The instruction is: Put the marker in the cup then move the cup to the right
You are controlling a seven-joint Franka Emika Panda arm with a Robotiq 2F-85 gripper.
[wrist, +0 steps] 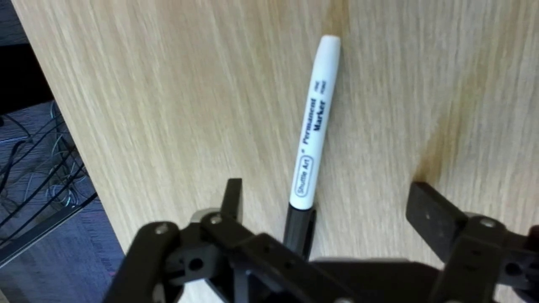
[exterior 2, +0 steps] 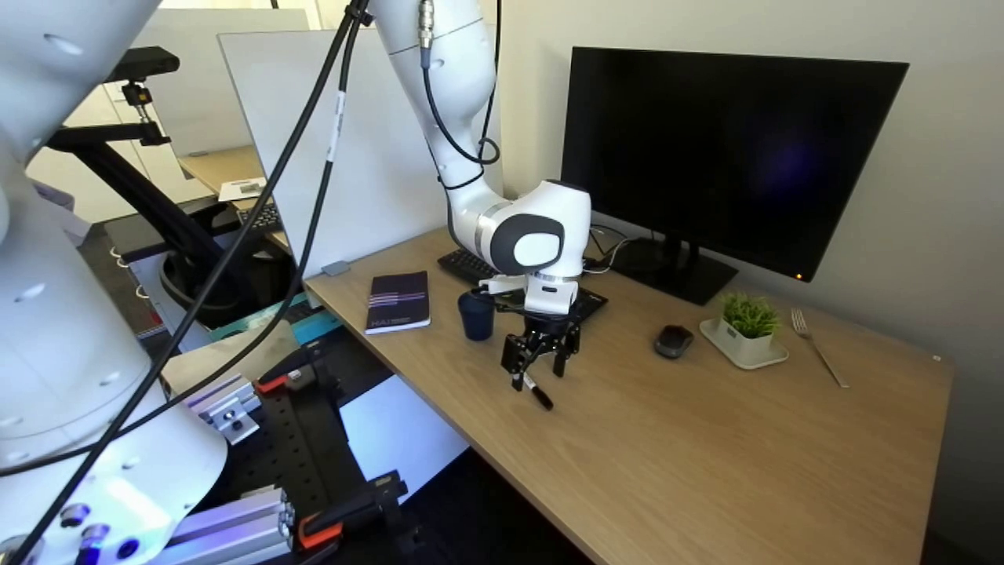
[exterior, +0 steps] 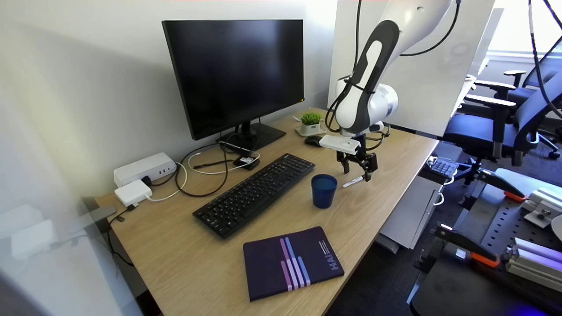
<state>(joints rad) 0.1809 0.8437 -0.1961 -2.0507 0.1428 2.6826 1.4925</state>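
- In the wrist view, the gripper [wrist: 325,198] is seen nearest. Its jaws are spread wide apart and nothing is held by them; whether the table [wrist: 147,118] is touched by it cannot be told.
- The marker [wrist: 313,126] is seen lying on the table between the jaws, closer to the jaw at the left of this view. Its white body is shown whole, but its black cap [wrist: 300,227] is partly covered by the gripper. In an exterior view, the cap [exterior 2: 541,395] is seen sticking out.
- Near the marker, the dark blue cup [exterior: 324,191] is placed upright on the table; its inner bottom cannot be seen.
- Beside the cup, the keyboard [exterior: 257,193] is laid; in an exterior view it is largely hidden by the arm [exterior 2: 549,202]. The arm itself is cut off by the upper edge in both exterior views.
- Farther along the table, the notebook [exterior: 293,263] is found; its smallest lettering cannot be read.
- In an exterior view, the mouse [exterior: 312,141] seems partly covered by the arm; the potted plant [exterior: 311,125] is placed behind it.
- Next comes the monitor [exterior: 239,74], by which a dark screen is shown.
- Farthest, a blue chair [exterior: 476,128] is cut off by the right edge.
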